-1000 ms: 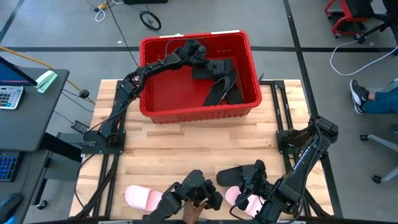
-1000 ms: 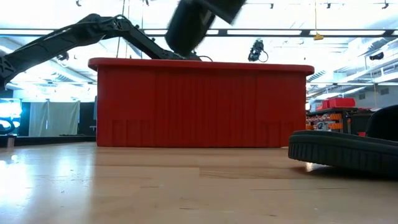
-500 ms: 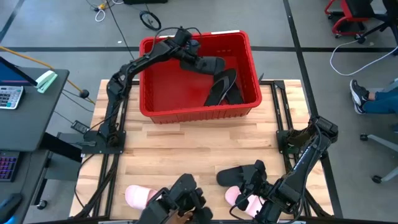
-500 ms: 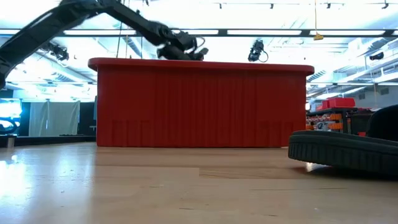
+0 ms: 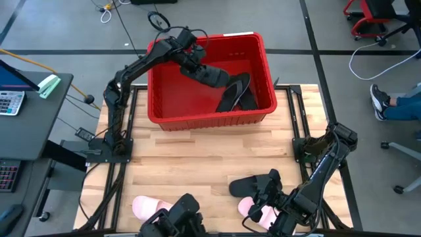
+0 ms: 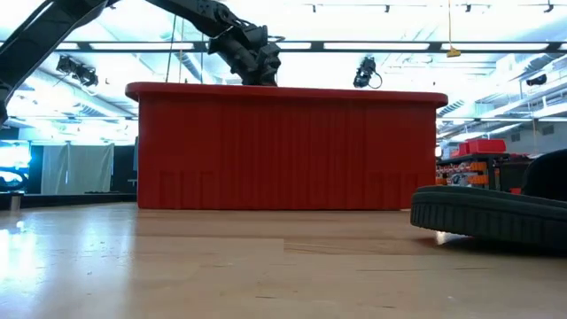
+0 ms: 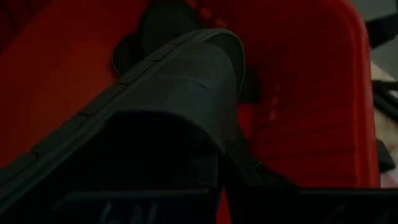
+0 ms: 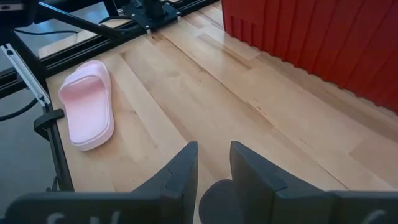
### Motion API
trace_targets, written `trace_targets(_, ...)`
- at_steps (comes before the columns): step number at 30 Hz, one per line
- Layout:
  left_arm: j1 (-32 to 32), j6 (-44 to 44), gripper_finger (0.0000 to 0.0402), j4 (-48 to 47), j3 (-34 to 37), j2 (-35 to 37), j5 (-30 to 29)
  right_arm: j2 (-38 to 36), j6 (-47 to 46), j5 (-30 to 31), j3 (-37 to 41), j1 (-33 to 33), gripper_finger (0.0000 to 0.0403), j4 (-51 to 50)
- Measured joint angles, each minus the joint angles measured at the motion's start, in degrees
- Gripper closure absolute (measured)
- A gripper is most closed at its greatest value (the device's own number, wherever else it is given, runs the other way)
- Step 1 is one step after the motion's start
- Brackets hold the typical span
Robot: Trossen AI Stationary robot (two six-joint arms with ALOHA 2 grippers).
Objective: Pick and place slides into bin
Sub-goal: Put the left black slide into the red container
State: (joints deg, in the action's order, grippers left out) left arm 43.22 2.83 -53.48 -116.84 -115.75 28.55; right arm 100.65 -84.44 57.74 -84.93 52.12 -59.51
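The red bin [image 5: 209, 112] stands at the table's far middle, and also shows in the low view [image 6: 283, 146]. My left gripper [image 5: 196, 62] is over the bin's far left part, above the rim [image 6: 252, 55], shut on a black slide [image 5: 214, 76]. Two more black slides [image 5: 237, 92] lie on the bin's floor. My right gripper [image 5: 268, 183] is open over the right end of a black slide [image 5: 245, 187] on the table, whose sole lies flat [image 6: 492, 217]. One pink slide [image 5: 253, 212] lies by it, another [image 5: 146, 209] at near left. My left gripper holds the black slide by its end nearest the bin's left wall [image 5: 204, 70]; the slide itself [image 7: 180, 93] fills the wrist view. The fingers come from above, slanting down. The slide slants down toward the bin's middle, left of the other slides.
A dark object [image 5: 172, 218] shows at the table's near edge beside the left pink slide. Bare wood [image 5: 210, 155] lies between the bin and the near slides. The right wrist view shows the left pink slide [image 8: 87, 106] and the bin's wall [image 8: 329, 37].
My left gripper has drawn back toward the bin's far left corner with the black slide and tipped to point more downward; the slide has come away from the pile toward the left. The dark object at the near edge has slid back off the table's near side.
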Motion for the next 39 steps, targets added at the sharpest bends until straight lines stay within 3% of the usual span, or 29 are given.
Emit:
trace_targets(9,0.0,5.4,0.0391,-6.5,0.0,0.0,-2.5,0.0,0.0,0.0,0.0,0.0,0.0302,0.0)
trace_targets(17,0.1,13.4,0.0391,-16.8,0.0,0.0,-15.0,0.0,0.1,0.0,0.0,0.0,0.0302,0.0)
trace_targets(31,0.1,22.5,0.0391,-31.6,0.0,0.0,-28.0,0.0,0.1,0.0,0.0,0.0,0.0302,0.0)
trace_targets(39,0.0,27.6,0.0391,-33.1,0.0,0.0,-29.4,0.0,0.3,0.0,0.0,0.0,0.0302,0.0)
